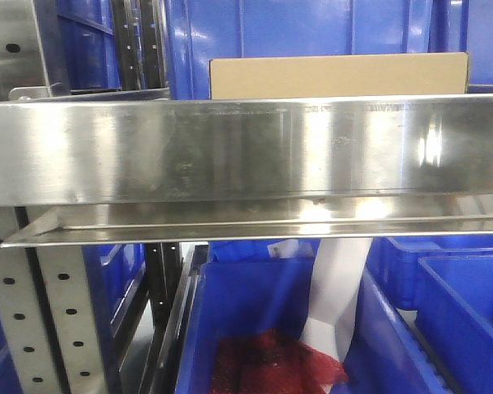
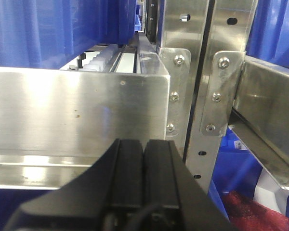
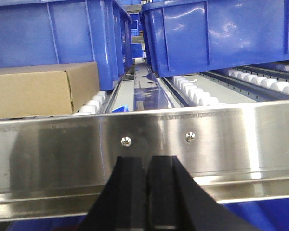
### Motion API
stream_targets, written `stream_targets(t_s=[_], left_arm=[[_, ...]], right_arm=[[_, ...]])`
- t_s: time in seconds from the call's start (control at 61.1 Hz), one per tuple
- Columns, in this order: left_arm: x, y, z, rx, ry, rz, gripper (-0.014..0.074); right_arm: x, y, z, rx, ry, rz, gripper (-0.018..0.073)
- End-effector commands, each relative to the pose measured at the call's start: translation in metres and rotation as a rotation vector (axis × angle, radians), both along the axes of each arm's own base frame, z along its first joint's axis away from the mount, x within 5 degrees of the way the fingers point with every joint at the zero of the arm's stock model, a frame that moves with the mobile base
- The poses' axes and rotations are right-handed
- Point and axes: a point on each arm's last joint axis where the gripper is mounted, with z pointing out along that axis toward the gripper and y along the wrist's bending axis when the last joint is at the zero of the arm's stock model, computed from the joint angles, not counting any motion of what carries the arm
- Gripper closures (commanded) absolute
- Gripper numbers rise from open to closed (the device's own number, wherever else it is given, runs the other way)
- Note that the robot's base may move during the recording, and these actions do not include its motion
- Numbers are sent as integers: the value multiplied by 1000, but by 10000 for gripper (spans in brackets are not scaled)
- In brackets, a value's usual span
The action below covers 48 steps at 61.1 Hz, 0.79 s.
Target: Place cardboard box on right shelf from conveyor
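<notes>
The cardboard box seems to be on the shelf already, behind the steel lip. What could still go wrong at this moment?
1. Both grippers, left and right, sit shut very near the shelf's steel lip; a careless retreat might strike it.
2. The cardboard box rests on white rollers, so it might roll or drift.
3. It lies close beside a blue bin; a nudge could jam them together.

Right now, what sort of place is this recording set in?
Probably a warehouse or picking line: stainless-steel shelf on perforated uprights, blue plastic bins on white rollers, and a cardboard box behind the shelf lip.
</notes>
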Motion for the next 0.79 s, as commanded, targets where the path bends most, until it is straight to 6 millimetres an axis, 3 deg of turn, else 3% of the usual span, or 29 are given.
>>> stream_targets(t_s=[0.0, 0.769], left_arm=[[-1, 1, 6, -10, -92, 9, 713], [-1, 1, 6, -10, -92, 9, 713]], right_arm=[[-2, -1, 11, -11, -115, -12, 494], [-2, -1, 11, -11, -115, -12, 494]])
